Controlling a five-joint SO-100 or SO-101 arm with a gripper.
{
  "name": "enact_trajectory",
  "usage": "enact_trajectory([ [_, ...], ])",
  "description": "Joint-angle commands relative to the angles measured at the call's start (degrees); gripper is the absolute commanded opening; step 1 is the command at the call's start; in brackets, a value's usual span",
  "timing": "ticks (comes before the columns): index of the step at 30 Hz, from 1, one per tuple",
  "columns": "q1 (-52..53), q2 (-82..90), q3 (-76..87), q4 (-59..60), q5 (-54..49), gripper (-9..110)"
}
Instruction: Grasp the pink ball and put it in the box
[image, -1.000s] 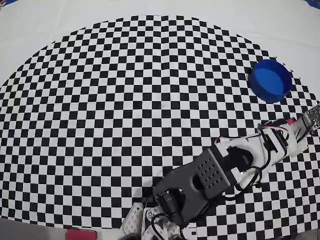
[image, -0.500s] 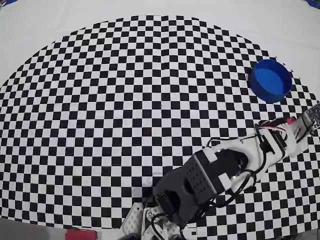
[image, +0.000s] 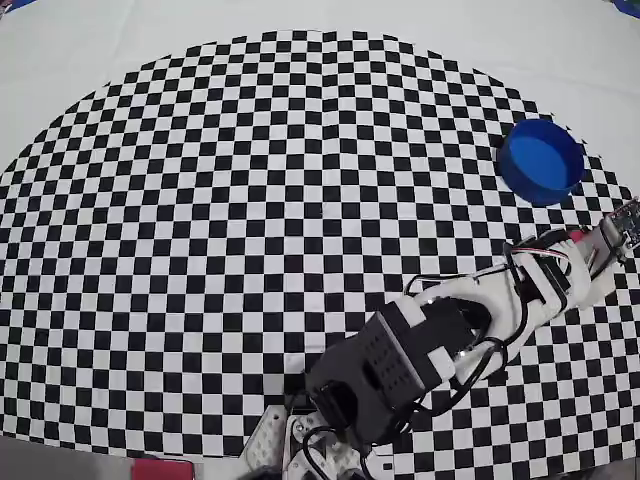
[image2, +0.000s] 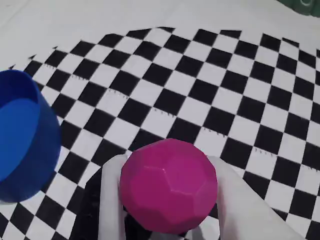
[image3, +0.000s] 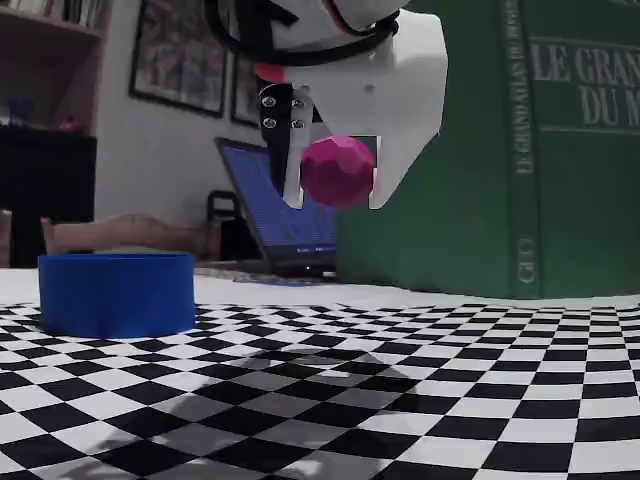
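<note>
1. Your claw (image3: 337, 172) is clamping the pink ball (image3: 338, 171) between its two fingers.
2. You are holding the ball in the air above the checkered counter (image3: 400, 400), near the box (image3: 116, 293) but apart from it.

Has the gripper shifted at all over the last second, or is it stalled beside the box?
Yes, slightly: in the overhead view the gripper with the pink ball has edged up toward the box.

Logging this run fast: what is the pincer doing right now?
Pincer: closed on the small magenta-pink faceted ball, held in the air above the checkered cloth.
</note>
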Motion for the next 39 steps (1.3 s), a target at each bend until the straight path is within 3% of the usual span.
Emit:
enact_trajectory([
  [1,-1.0,4.7,-0.2,-1.0,-0.3,0],
  [39,-17.1,5.0,-0.9,-1.1,-0.3,0],
])
